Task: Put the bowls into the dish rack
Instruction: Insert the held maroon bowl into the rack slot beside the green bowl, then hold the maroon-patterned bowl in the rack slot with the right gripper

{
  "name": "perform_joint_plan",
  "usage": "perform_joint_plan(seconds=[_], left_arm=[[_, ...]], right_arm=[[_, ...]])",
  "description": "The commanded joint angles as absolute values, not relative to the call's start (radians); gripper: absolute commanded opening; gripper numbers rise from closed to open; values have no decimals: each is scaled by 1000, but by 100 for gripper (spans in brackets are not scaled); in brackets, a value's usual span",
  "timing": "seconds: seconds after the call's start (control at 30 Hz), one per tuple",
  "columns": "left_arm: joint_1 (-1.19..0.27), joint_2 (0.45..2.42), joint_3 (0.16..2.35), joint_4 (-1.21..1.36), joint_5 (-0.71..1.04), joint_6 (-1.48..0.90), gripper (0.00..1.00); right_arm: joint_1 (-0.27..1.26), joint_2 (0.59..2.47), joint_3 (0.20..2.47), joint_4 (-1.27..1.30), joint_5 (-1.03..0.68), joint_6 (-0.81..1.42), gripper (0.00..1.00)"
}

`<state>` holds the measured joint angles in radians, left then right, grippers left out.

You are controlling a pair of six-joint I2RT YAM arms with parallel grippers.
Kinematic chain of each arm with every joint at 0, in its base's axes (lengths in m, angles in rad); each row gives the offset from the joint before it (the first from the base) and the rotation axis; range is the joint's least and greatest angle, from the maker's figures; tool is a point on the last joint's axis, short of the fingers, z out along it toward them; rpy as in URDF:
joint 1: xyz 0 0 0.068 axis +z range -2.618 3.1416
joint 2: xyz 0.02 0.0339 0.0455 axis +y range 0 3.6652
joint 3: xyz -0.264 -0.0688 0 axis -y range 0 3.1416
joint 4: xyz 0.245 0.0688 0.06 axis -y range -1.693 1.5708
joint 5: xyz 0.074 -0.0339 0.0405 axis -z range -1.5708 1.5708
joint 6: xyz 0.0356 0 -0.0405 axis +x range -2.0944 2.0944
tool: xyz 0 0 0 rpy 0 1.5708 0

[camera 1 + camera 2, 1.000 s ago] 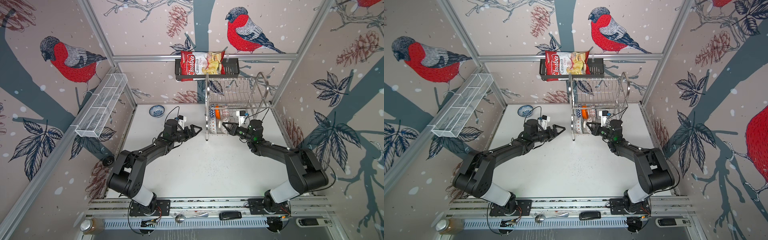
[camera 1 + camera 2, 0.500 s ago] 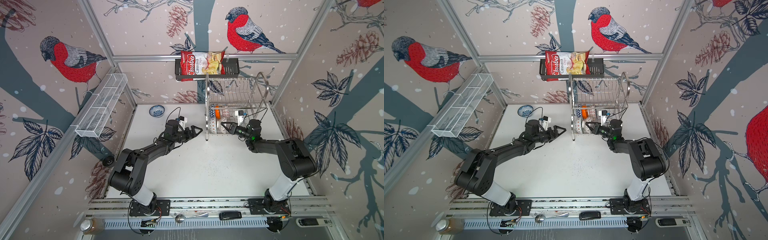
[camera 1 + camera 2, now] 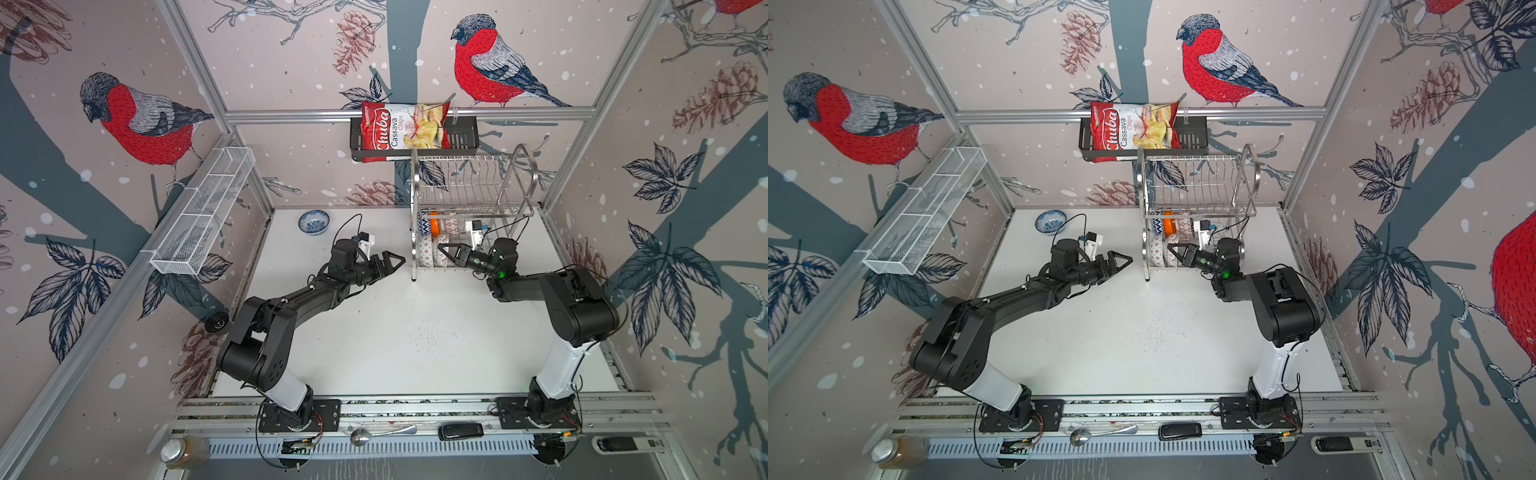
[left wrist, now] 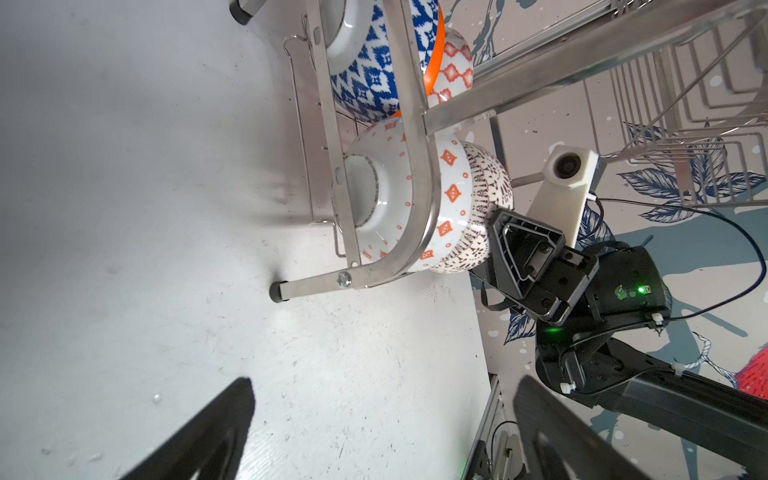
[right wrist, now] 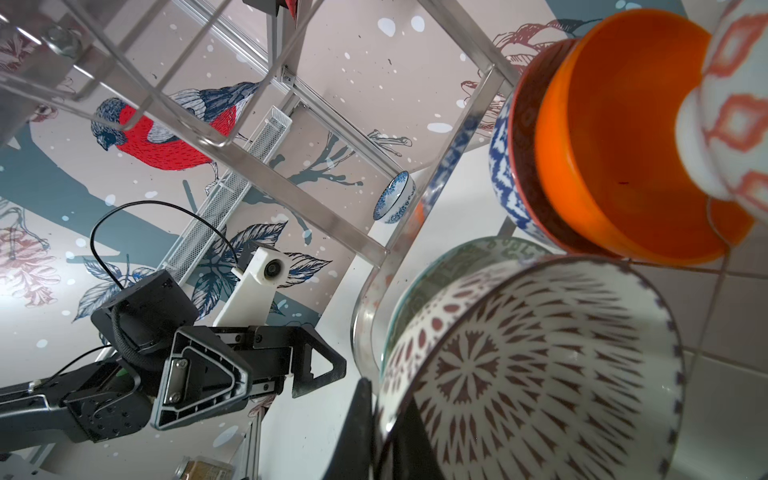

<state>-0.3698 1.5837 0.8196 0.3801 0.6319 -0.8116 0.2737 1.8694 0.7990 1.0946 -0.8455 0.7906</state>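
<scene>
The dish rack (image 3: 515,183) (image 3: 1246,183) stands at the back right, with several bowls on edge in its lower tier. They include a blue patterned bowl (image 4: 365,70), an orange bowl (image 5: 623,137) and a green-lined bowl (image 5: 449,257). My right gripper (image 3: 444,250) (image 3: 1172,249) (image 5: 384,428) is shut on the rim of the dark radial-patterned bowl (image 5: 540,374) (image 4: 486,208) at the rack's front. The blue-floral bowl (image 3: 313,221) (image 3: 1050,221) sits alone on the table at the back left. My left gripper (image 3: 397,262) (image 3: 1125,262) (image 4: 382,386) hangs open and empty just left of the rack.
A black basket (image 3: 461,139) holding a chips bag (image 3: 403,129) hangs on the back wall above the rack. A white mesh basket (image 3: 203,212) is on the left wall. The rack's foot (image 4: 276,291) rests on the table between the two grippers.
The right arm's elbow has folded in closer to the rack while its gripper stays at the bowl. The left arm has barely moved.
</scene>
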Motion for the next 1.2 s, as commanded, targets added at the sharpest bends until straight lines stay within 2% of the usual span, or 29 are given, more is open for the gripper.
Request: perform_joint_plan(seconds=[0.0,0.57,1.17], left_arm=[[-371,1577,830,373,625,-788,98],[-371,1577,837,360,623,-783,98],[-370,1570,838,352,619,-777,98]], right_arm=[[270,1890,813,1221,-893,835,0],[248,2012,834,1443,-963,1020,0],[241,2049,877,1272,-937,993,0]])
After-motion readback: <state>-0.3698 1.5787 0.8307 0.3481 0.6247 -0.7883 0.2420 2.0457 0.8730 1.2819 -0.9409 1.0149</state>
